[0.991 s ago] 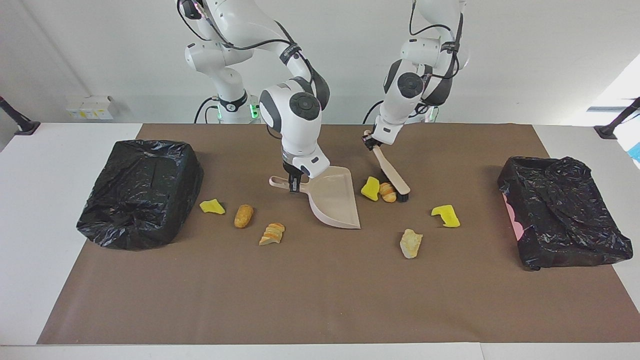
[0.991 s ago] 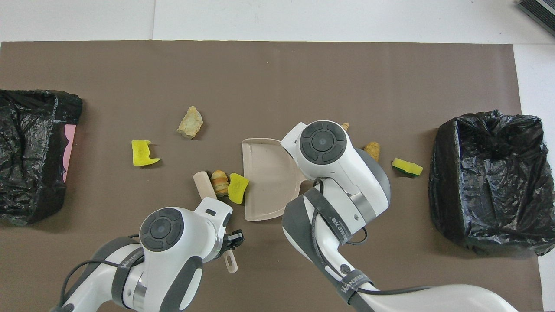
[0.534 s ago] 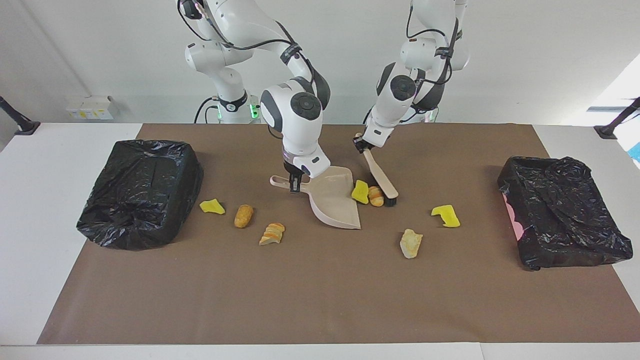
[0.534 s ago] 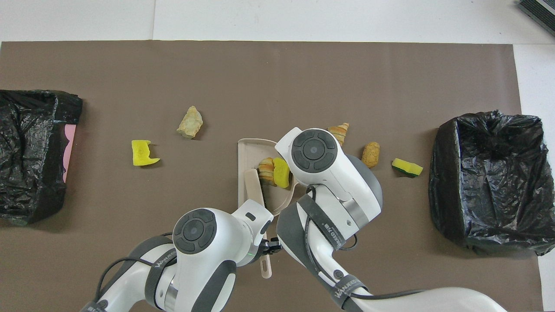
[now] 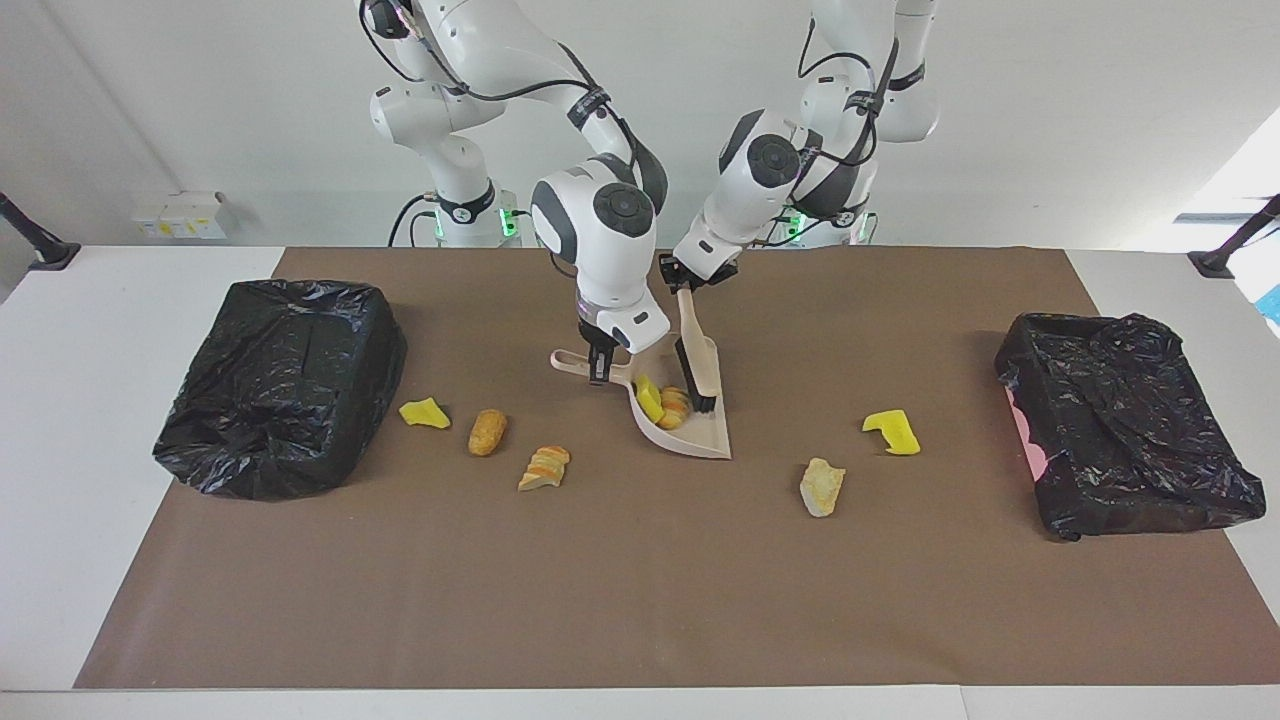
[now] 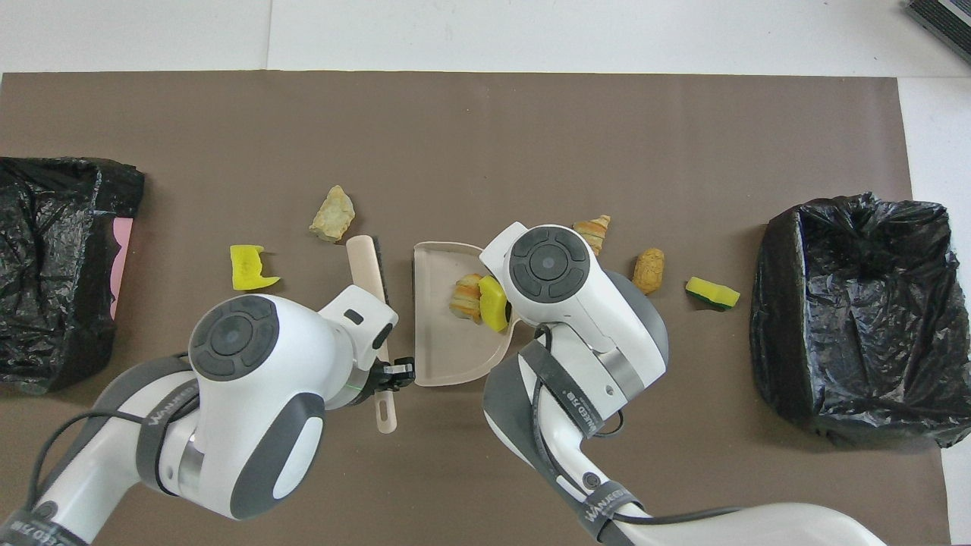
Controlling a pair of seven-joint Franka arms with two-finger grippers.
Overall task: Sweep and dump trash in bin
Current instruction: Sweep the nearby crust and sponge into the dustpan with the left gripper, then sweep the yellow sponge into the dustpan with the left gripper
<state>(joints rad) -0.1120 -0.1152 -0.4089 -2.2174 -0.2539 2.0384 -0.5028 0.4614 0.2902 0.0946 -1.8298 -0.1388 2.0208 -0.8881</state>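
Two scraps (image 5: 663,404) in dustpan (image 5: 700,435), five outside; both grippers seemingly clamp brush (image 5: 697,372) and dustpan.

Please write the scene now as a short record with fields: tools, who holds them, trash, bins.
left gripper: shut on brush handle
right gripper: shut on dustpan handle
in dustpan: yellow sponge chunk, bread piece
on mat: five scraps
bins: two black-lined bins, one at each end

Below the right gripper (image 5: 598,368), the dustpan (image 5: 690,425) holds two scraps (image 5: 663,403). Just beside it, under the left gripper (image 5: 683,282), hangs the brush (image 5: 697,365).
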